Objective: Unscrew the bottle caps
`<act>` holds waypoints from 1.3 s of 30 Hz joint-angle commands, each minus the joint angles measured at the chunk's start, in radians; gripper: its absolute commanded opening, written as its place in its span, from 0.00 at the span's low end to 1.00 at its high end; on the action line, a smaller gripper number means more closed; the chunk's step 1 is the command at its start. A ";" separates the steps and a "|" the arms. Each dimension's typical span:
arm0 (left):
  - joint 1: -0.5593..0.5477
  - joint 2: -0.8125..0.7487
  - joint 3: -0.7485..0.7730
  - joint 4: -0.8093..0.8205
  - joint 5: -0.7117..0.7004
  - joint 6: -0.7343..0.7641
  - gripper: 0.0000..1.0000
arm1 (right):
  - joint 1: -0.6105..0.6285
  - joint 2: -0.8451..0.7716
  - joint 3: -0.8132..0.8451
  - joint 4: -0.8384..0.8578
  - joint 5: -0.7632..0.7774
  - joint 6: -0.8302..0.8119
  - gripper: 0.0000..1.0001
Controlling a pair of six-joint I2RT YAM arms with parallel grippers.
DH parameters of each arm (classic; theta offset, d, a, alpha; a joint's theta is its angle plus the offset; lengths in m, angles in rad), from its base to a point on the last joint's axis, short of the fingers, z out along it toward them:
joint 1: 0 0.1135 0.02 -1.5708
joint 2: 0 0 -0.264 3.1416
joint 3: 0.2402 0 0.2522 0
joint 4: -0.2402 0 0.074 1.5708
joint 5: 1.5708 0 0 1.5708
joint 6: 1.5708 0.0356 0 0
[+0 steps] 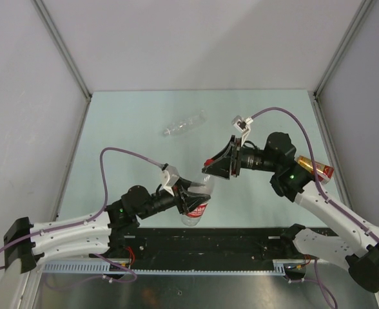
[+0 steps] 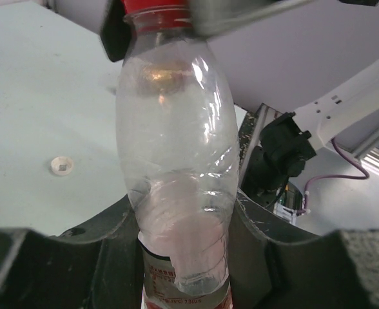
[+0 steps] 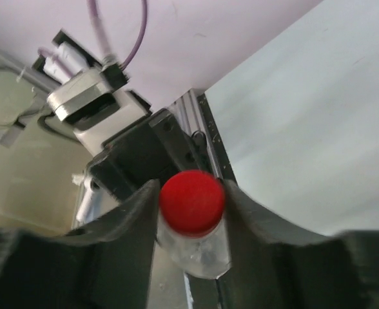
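Observation:
My left gripper [image 1: 193, 198] is shut on the clear bottle with a red label band [image 2: 176, 141], gripping its lower body and holding it off the table, neck pointing at the right arm. In the right wrist view the bottle's red cap [image 3: 191, 201] sits between the fingers of my right gripper [image 3: 191, 207], which touch it on both sides. In the top view the right gripper [image 1: 211, 169] meets the bottle [image 1: 198, 207] at its neck. A loose white cap [image 2: 62, 166] lies on the table. The clear crinkled bottle [image 1: 184, 123] lies capless further back.
A gold and red can lies at the right side of the table, partly behind the right arm. The black rail with the arm bases [image 1: 241, 241] runs along the near edge. Grey walls close in the table on three sides.

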 commanded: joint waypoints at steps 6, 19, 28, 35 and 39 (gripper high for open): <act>0.006 -0.019 -0.001 0.054 0.018 -0.022 0.25 | 0.025 0.025 -0.001 0.074 0.037 0.008 0.01; 0.005 -0.082 -0.083 0.053 0.016 -0.042 0.99 | -0.052 -0.036 -0.001 0.084 0.040 0.044 0.00; 0.006 0.034 -0.033 0.053 0.094 -0.029 0.81 | -0.057 -0.032 -0.001 0.076 0.041 0.042 0.00; 0.006 -0.019 -0.043 0.052 0.042 0.005 0.45 | -0.081 -0.030 -0.001 0.060 0.048 0.032 0.09; 0.006 -0.068 -0.061 0.024 0.008 0.051 0.35 | -0.106 -0.004 -0.001 0.083 0.029 0.058 0.45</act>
